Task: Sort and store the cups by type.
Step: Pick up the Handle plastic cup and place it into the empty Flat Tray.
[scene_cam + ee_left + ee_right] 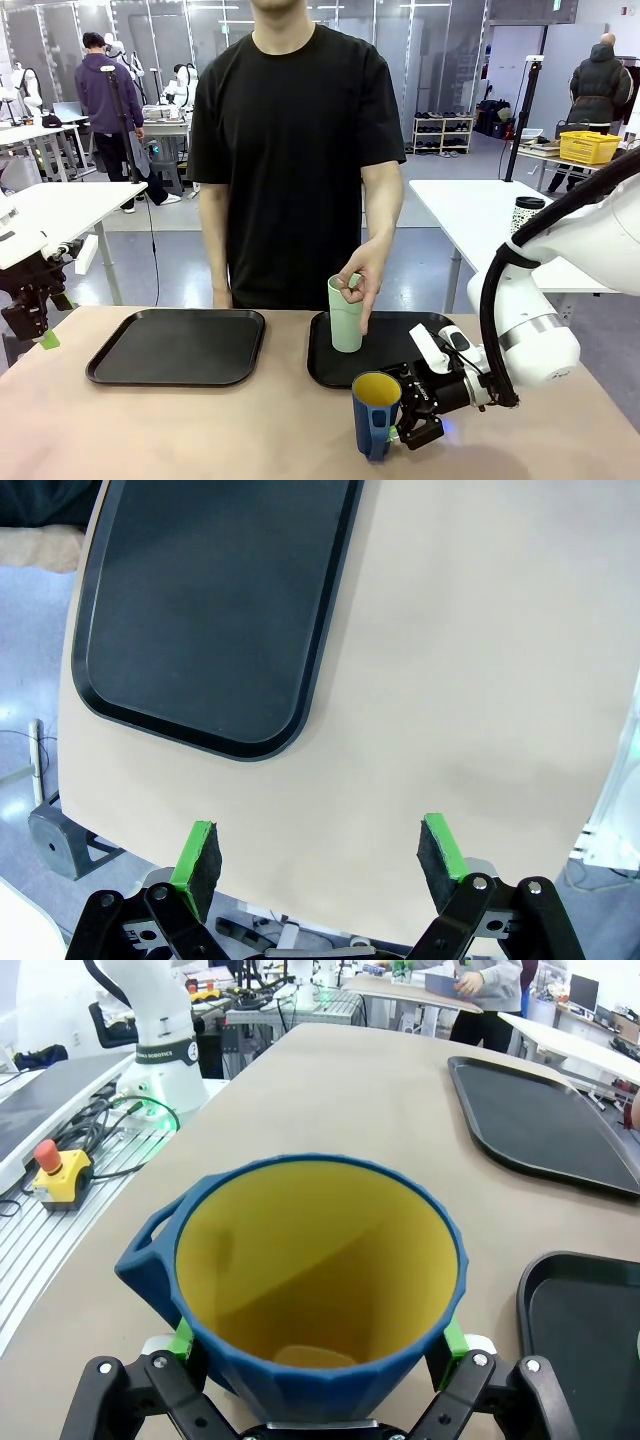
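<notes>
Mug clamped at the tabletop's near edge

Right end effector grips the dark blue mug, one green pad on each side. Left end effector hangs spread wide and empty at the tabletop's left edge. Robot lab with other tables lies behind. The left tray is bare; on the right tray a person's hand holds the mint-green tumbler.

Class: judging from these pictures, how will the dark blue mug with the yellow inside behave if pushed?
The dark blue, yellow-lined faceted mug looks rigid, so it should keep its shape. It tapers toward its base, so a high push might tip it. Empty inside, it is probably light.
</notes>
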You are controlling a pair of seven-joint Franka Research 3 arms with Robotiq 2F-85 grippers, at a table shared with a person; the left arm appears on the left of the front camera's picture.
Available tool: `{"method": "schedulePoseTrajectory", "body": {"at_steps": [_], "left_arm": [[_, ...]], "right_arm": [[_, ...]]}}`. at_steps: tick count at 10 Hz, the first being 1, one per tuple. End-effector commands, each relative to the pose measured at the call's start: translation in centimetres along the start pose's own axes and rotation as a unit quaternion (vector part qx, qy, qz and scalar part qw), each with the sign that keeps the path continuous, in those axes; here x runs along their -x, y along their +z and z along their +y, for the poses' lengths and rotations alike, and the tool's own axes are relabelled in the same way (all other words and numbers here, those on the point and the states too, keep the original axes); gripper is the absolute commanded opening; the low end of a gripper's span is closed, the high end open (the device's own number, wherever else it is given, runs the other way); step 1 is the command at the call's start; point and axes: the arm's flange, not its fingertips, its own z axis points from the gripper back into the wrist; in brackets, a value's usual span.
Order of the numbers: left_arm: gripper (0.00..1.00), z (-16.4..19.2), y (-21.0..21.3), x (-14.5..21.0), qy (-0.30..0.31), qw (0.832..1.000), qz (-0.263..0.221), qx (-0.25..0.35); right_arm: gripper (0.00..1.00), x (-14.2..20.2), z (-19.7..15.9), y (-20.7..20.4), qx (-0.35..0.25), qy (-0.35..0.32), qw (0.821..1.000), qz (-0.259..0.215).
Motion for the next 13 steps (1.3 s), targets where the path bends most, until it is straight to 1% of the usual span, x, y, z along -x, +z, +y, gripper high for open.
{"method": "schedulePoseTrajectory", "body": {"at_steps": [1,4,5,6,7,8,9,10,12,13], "left_arm": [[1.00,-0.1,-0.1,0.1,0.001,1.000,0.003,-0.010],[1.00,-0.1,-0.1,0.1,0.001,1.000,0.003,-0.010],[1.00,-0.1,-0.1,0.1,0.001,1.000,0.003,-0.010],[1.00,-0.1,-0.1,0.1,0.001,1.000,0.003,-0.010],[1.00,-0.1,-0.1,0.1,0.001,1.000,0.003,-0.010],[1.00,-0.1,-0.1,0.1,0.001,1.000,0.003,-0.010],[1.00,-0.1,-0.1,0.1,0.001,1.000,0.003,-0.010],[1.00,-0.1,-0.1,0.1,0.001,1.000,0.003,-0.010],[1.00,-0.1,-0.1,0.1,0.001,1.000,0.003,-0.010],[1.00,-0.1,-0.1,0.1,0.001,1.000,0.003,-0.010]], "right_arm": [[1.00,0.8,-0.1,-0.7,0.002,0.015,1.000,-0.014],[1.00,1.0,-0.1,-0.8,-0.007,0.014,1.000,-0.021],[0.85,1.0,-0.1,-0.9,-0.011,0.020,1.000,-0.015],[0.82,1.1,-0.1,-0.8,-0.007,0.014,1.000,-0.013],[0.67,1.2,0.0,-0.7,-0.003,0.017,1.000,-0.013],[0.63,1.2,0.0,-0.6,0.001,0.013,1.000,-0.010],[0.57,0.8,0.1,-0.7,-0.002,0.015,1.000,-0.015],[0.57,-0.7,0.4,-1.1,-0.006,0.024,0.999,-0.041],[0.57,-5.7,0.9,-1.4,0.022,0.030,0.999,-0.019],[0.57,-7.7,1.0,-1.3,0.038,0.027,0.999,-0.015]]}}
